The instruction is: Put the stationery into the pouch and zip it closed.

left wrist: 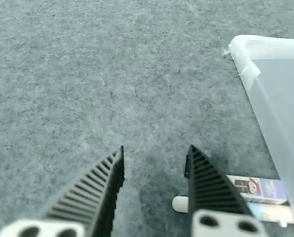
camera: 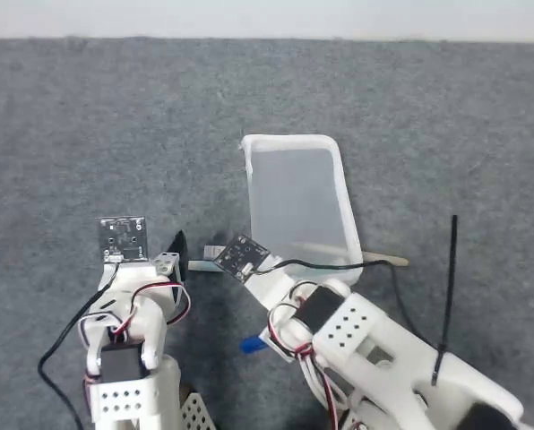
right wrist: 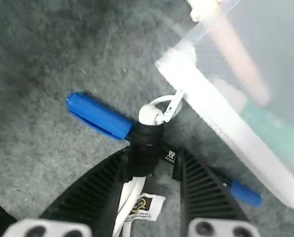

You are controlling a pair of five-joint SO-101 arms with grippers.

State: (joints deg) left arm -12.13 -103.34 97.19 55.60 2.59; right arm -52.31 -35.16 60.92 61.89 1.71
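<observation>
The right fingers (right wrist: 202, 190) stand part open around the zip pull (right wrist: 146, 143) at the pouch (camera: 294, 193) edge; the left fingers (left wrist: 97, 186) stand open over the desk (camera: 88, 116), beside a printed stick (left wrist: 258, 190). Draw the pull straight along the zip (a blue pen (right wrist: 95, 116) lies outside); brace the pouch corner.

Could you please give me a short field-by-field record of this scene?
surface: grey felt table
pouch: translucent, white-edged, with a pencil-like stick partly inside
left gripper: open, over bare felt beside the pouch
right gripper: part open around the zipper pull
loose: blue pen under the pull; white labelled stick near left gripper
</observation>
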